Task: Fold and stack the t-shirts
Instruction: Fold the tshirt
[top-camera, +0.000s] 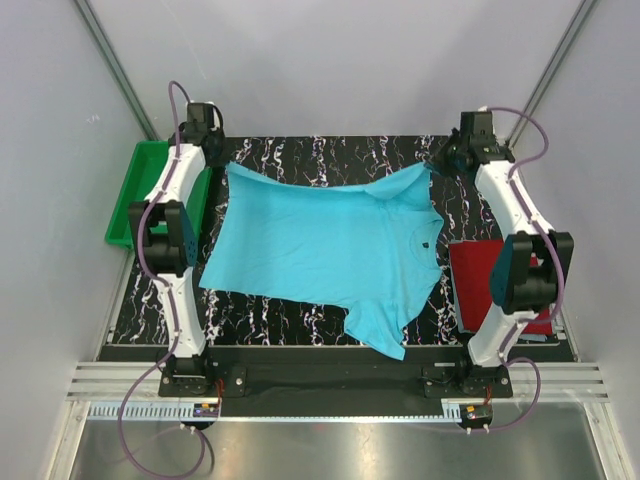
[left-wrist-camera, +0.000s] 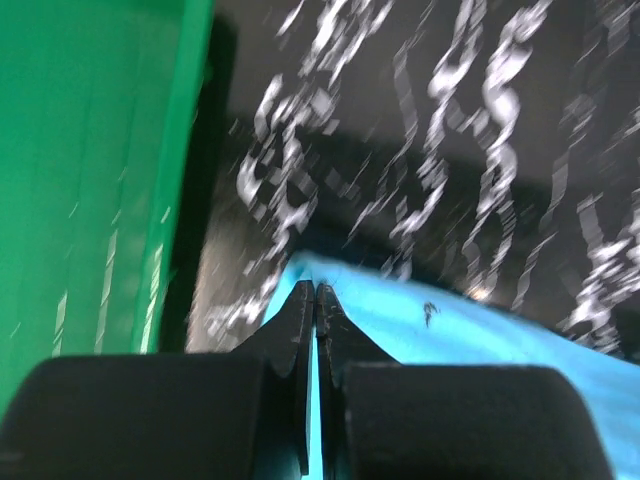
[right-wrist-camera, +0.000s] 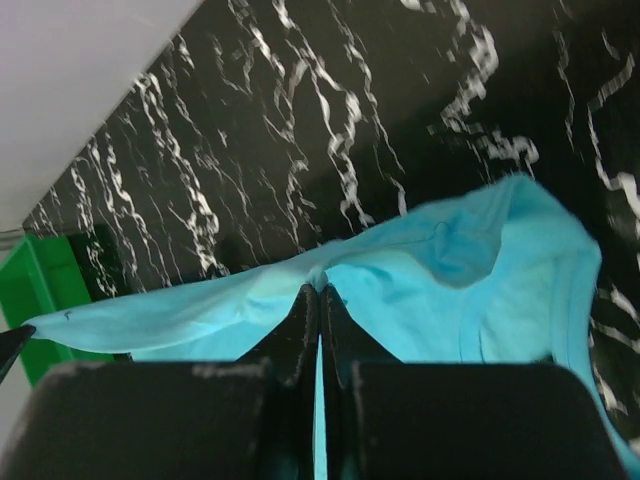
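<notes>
A bright turquoise t-shirt (top-camera: 320, 245) is stretched across the black marbled table between my two arms, its near part resting on the surface. My left gripper (top-camera: 222, 160) (left-wrist-camera: 314, 292) is shut on the shirt's far left corner (left-wrist-camera: 450, 325). At the far right my right gripper (top-camera: 440, 160) (right-wrist-camera: 319, 292) is shut on the shirt's far right edge (right-wrist-camera: 430, 290), by a sleeve. A dark red t-shirt (top-camera: 475, 275), folded into a rectangle, lies at the right, partly hidden behind my right arm.
A green plastic tray (top-camera: 135, 195) (left-wrist-camera: 90, 170) stands on the table's far left corner, close to my left gripper. Grey walls close in the far side and both flanks. The arm bases sit on a metal rail (top-camera: 330, 385) at the near edge.
</notes>
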